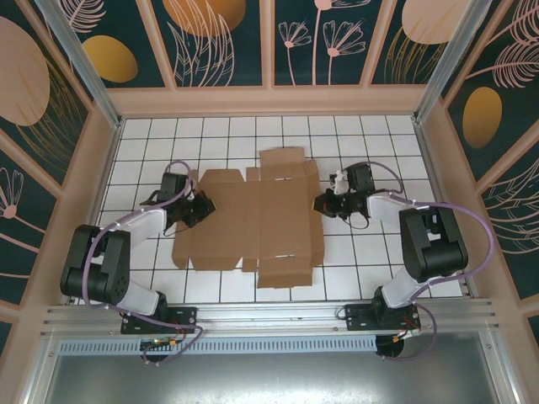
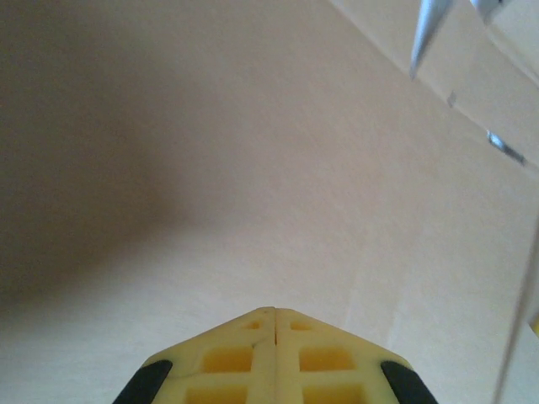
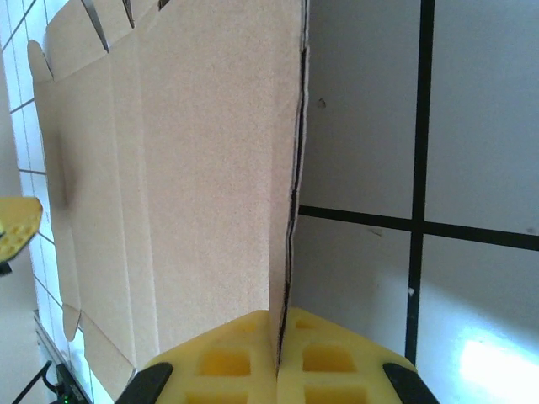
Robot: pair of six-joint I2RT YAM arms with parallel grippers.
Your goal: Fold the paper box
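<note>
Where the paper box lies: paper box spread flat near the middle of the white gridded table, between the two arms; plain brown cardboard, die-cut, with flaps at the far and near edges.
Form: an open sheet, not a box; creases and cut slots show in the right wrist view, but no panel stands as a wall.
Left gripper: left gripper at the sheet's left edge; yellow fingertips meet with no gap; cardboard spreads across the scene ahead of them; whether any of it is pinched cannot be told.
Right gripper: right gripper at the sheet's right edge; fingertips closed together, the cardboard's edge running straight into the seam between them, so it appears to pinch that edge.
Done, by judgement: very little; sheet laid out and taken at one side, perhaps both.
Left to do, by judgement: raise the side panels along the creases, turn in the flaps, seat tabs in slots, close the box.
Progress: at the start.
Brands and labels: none on the cardboard, the grippers or the table.
Writing: none readable; the enclosure walls carry leaf and flower patterns only.
</note>
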